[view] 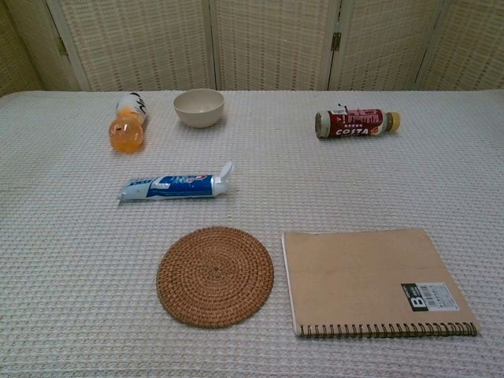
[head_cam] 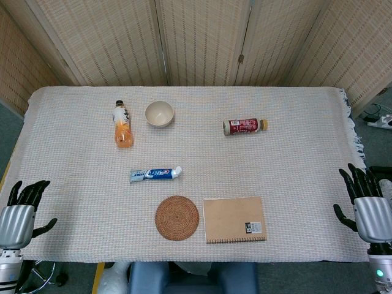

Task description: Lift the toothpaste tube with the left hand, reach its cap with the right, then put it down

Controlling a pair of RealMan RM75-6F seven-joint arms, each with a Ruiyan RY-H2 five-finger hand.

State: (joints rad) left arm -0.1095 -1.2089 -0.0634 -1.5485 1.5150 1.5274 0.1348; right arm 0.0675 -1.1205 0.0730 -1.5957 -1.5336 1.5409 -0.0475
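The toothpaste tube [head_cam: 154,174] [view: 175,186] lies flat on the cloth, blue and white, with its white cap [head_cam: 177,171] [view: 226,172] pointing right. My left hand [head_cam: 19,211] hangs at the table's near left corner, fingers spread, holding nothing, far from the tube. At the near right edge my right hand [head_cam: 367,205] is also spread and holds nothing. Neither hand shows in the chest view.
An orange drink bottle [head_cam: 122,124] [view: 126,124] and a cream bowl [head_cam: 159,113] [view: 198,107] lie behind the tube. A red bottle [head_cam: 244,126] [view: 356,123] lies at the back right. A woven coaster [head_cam: 177,217] [view: 215,276] and a brown notebook [head_cam: 234,219] [view: 370,279] sit near the front edge.
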